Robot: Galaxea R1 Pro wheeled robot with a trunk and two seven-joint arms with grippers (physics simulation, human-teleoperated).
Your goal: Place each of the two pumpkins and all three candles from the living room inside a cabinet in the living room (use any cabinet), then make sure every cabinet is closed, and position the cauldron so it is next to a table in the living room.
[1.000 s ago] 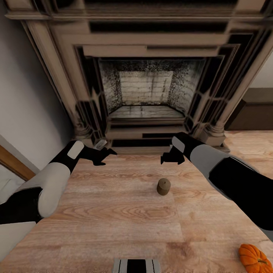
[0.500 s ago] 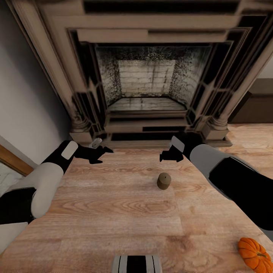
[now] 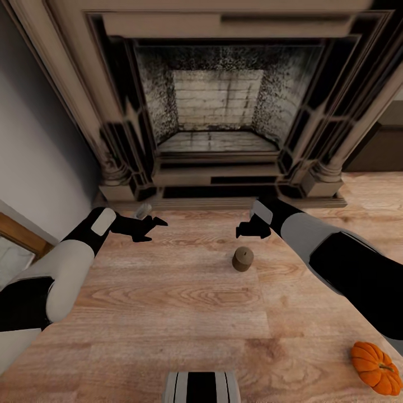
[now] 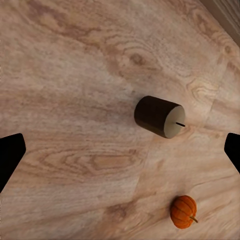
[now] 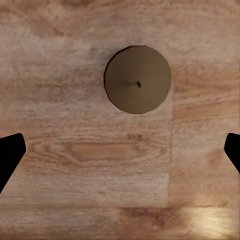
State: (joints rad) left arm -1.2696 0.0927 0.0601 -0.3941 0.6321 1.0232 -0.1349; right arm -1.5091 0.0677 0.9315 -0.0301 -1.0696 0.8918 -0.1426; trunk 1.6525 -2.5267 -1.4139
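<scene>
Both my left gripper (image 3: 150,226) and right gripper (image 3: 245,229) hang spread and empty, the right directly over the upright candle (image 5: 138,79), presumably for a top-down pick.

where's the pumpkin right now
The pumpkin sits on the wood floor at the head view's lower right, beside the right arm, well apart from the candle standing mid-floor before the fireplace.

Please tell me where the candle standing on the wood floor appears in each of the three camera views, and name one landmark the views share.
Head view: candle upright, centre, just below the right end effector.
Left wrist view: candle right of centre, above the pumpkin.
Right wrist view: candle from above, upper centre, wick visible.
Shared landmark: wood plank floor.
</scene>
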